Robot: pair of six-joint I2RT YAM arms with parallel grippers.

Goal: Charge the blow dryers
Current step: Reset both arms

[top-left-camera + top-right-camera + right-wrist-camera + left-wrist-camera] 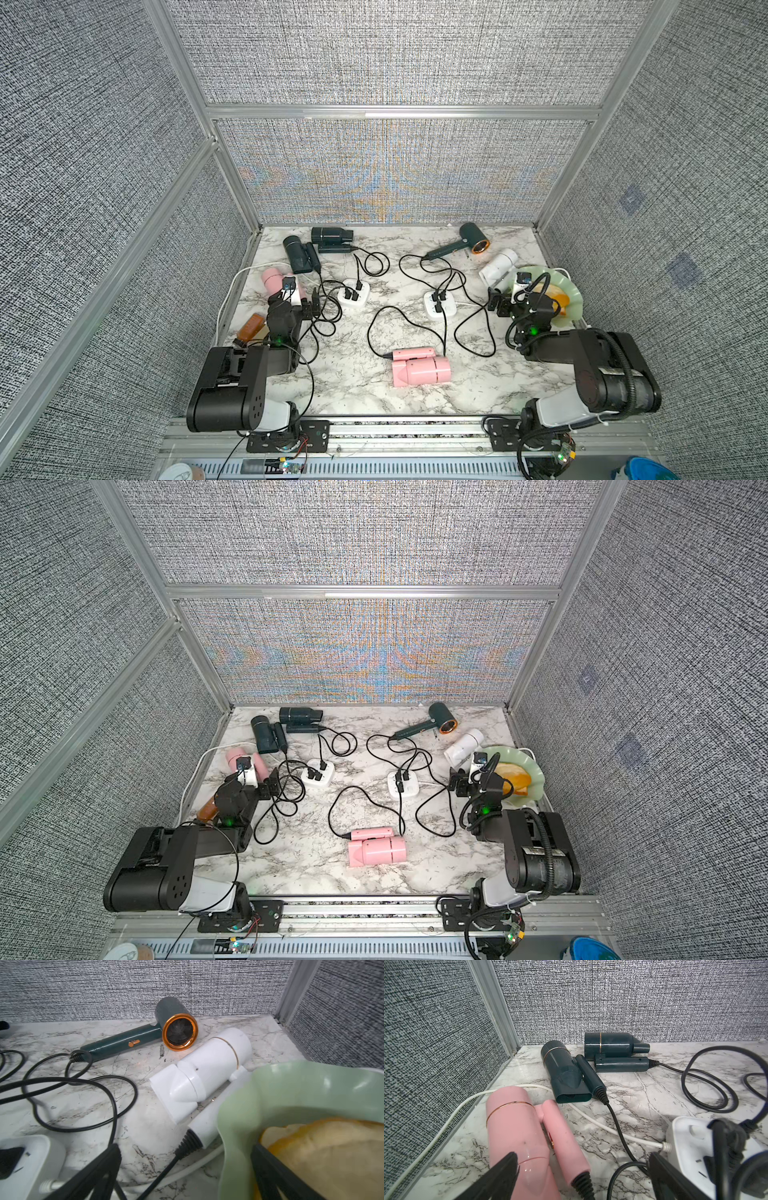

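Left gripper (582, 1159), right gripper (186, 1147) both hanging wide open, empty. Pink dryer (517, 1126) lying near power strip (685, 1132). Looking light, slick, rigid; gripping its folded handle (562, 1132) seems best.

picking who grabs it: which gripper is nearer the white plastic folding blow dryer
Right. The right gripper is open just beside the white plastic folding blow dryer; the left gripper is across the table, open by a pink plastic blow dryer.
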